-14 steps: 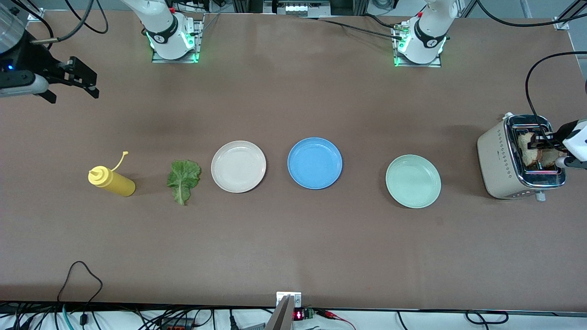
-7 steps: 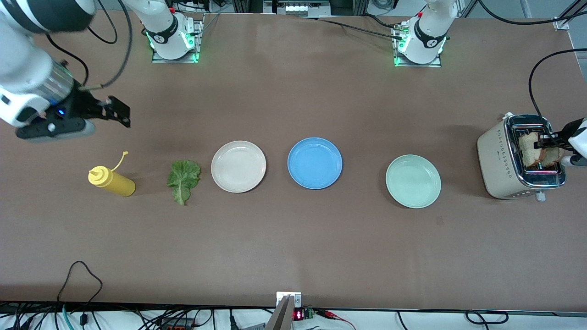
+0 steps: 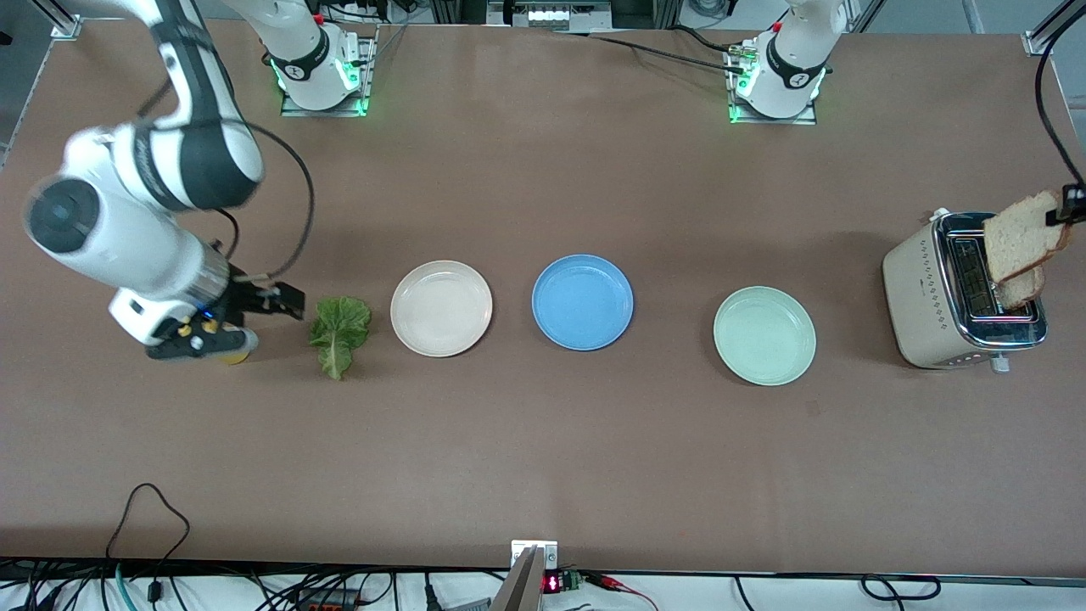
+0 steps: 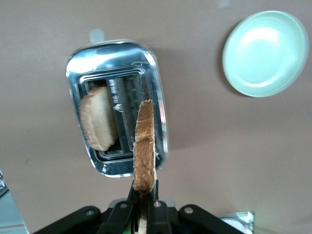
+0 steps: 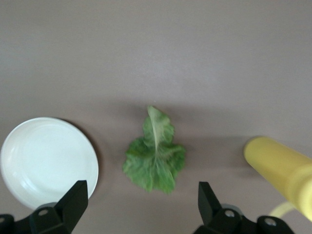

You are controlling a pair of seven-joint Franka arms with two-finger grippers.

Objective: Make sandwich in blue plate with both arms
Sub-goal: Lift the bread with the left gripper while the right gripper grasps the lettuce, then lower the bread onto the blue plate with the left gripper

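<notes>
Currently:
left pincer (image 4: 141,207): clamping a toast slice (image 3: 1022,236) edge-on, hanging over the toaster (image 3: 929,297), right edge of front frame
second slice (image 4: 97,124): sitting in a toaster slot
right pincer (image 5: 141,207): jaws gaping wide, hovering over the lettuce (image 3: 339,333), left of frame
blue plate (image 3: 582,302): sitting bare, centre of tabletop (image 3: 543,458)

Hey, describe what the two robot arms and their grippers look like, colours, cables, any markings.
Both arms are glossy white with black joint bands. The right arm trails a thin black cable; a blue light glows near its wrist. Each base carries a small round logo and green lights. The right gripper and left gripper have black two-finger jaws.
</notes>
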